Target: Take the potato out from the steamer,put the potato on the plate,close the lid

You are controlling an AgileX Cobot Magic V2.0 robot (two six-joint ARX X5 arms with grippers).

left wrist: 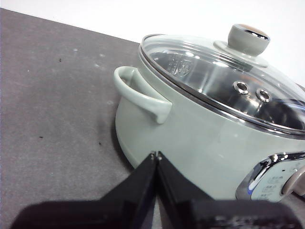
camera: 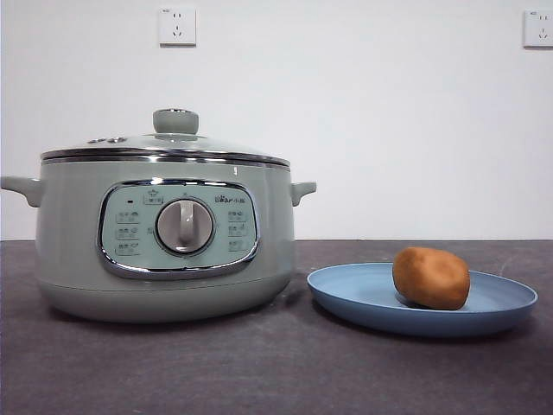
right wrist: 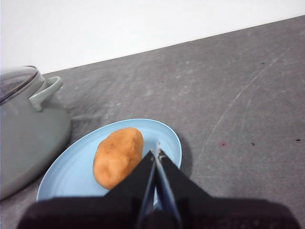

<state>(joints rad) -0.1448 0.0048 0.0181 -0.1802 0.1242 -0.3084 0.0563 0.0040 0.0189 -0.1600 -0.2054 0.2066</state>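
Observation:
The pale green steamer stands on the left of the table with its glass lid seated on the chrome rim, knob up. To its right the brown-orange potato lies on the light blue plate. Neither arm shows in the front view. My left gripper is shut and empty, held off the steamer near its side handle; the lid is closed there too. My right gripper is shut and empty above the plate, beside the potato.
The dark grey tabletop spreads around the steamer and plate. A white wall behind carries two sockets. The steamer's side with one handle shows at the edge of the right wrist view.

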